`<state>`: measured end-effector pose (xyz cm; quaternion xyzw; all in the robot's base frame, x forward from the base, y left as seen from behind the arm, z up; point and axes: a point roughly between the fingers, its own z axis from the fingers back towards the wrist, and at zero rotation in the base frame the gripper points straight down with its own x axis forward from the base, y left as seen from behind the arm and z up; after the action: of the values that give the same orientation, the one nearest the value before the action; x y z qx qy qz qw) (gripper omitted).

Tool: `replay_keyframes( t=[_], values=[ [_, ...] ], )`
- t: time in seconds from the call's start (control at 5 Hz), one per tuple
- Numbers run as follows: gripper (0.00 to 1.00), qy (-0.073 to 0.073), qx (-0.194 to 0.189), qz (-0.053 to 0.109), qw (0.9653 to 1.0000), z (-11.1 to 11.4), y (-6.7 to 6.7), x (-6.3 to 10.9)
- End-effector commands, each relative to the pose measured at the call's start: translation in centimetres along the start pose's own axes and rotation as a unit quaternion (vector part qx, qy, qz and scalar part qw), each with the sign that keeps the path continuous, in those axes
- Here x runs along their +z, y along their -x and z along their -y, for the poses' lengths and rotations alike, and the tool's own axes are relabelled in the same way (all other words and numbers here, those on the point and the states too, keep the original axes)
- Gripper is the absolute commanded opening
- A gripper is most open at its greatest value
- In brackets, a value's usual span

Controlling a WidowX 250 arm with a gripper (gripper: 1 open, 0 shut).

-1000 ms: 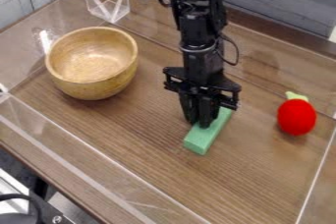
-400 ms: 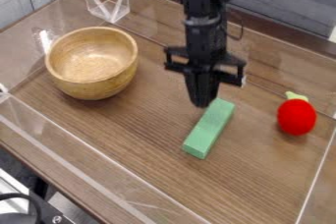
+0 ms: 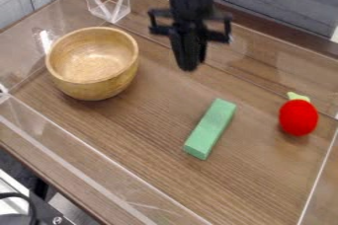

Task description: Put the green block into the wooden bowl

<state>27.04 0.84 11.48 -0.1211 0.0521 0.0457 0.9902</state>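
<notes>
The claw [image 3: 191, 63] is hanging closed and holding nothing above the tabletop [image 3: 132, 145]. The green block [image 3: 211, 128] is lying flat on the wood at about five o'clock from it. The wooden bowl [image 3: 91, 62] is sitting at nine o'clock, and a red toy [image 3: 298, 116] is resting at four o'clock.

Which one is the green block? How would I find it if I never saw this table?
Start at the wooden table and find the big round wooden bowl on its left. Look right and nearer to you: the green block lies flat there, beside a red strawberry toy. It is the only long, mint-green bar.
</notes>
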Motion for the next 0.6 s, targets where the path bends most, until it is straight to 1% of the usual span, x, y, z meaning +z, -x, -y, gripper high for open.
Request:
replay_keyframes(
  t=[0.0, 0.2, 0.4],
  values=[
    [1.00, 0.001, -0.027, 0.048, 0.9985, 1.2, 0.5, 1.3],
    [1.00, 0.000, -0.021, 0.059, 0.9981, 2.2, 0.5, 0.7],
    [1.00, -0.002, -0.025, 0.067, 0.9975, 3.8, 0.9, -0.4]
  ],
)
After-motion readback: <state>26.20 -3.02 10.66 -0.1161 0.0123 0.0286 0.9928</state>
